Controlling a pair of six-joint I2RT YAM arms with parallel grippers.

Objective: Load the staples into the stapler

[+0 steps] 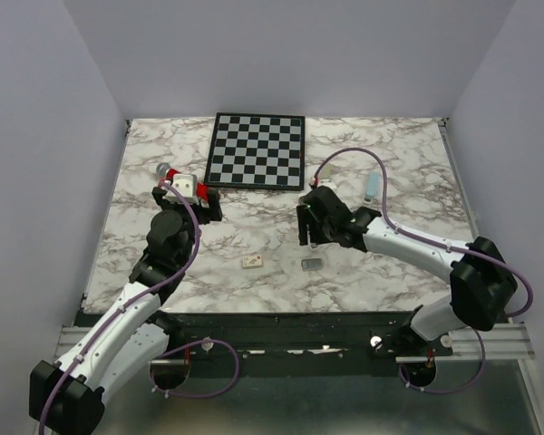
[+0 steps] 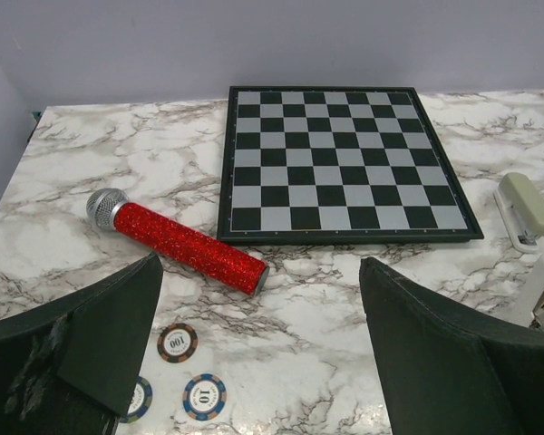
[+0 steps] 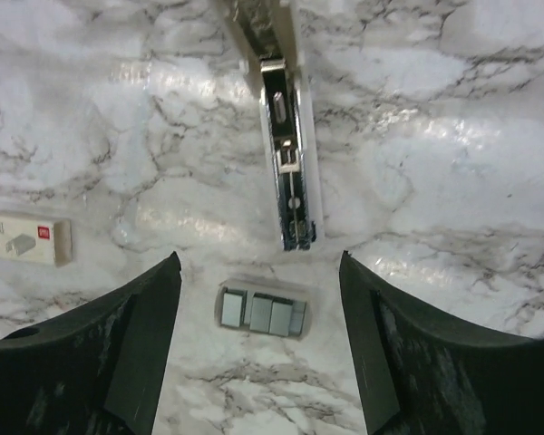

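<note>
The marble bench [image 1: 183, 308] carries everything, with the chessboard [image 1: 257, 149] at its far side, out of my way. My left claw [image 1: 186, 192] hangs wide open over the left half with nothing in it. My right claw [image 3: 258, 258] is spread apart too, empty, poised over the middle. The stapler [image 3: 286, 163] lies opened up just beyond the right claw's tips, its metal channel bared. The staples [image 3: 263, 313] sit flat on the bench, directly below and between the right fingers, near the channel's end but not touching it.

I judge the step in hand to be picking that little block up. I would come straight down, straddle it squarely and close softly, since a hard pinch could crack the strip or flip it. It lies crosswise to the channel, so it looks to need a quarter turn before going in. The channel is narrow, so I want the block kept level.

The overhead view gives me both arms and the layout, but not the inside of the channel; only the right wrist view shows that. Only the left wrist view shows clearly the red glitter microphone [image 2: 177, 240] and the poker chips [image 2: 177, 343]. The small white box [image 3: 27, 240] beside the staples is plainest from the right wrist.
</note>
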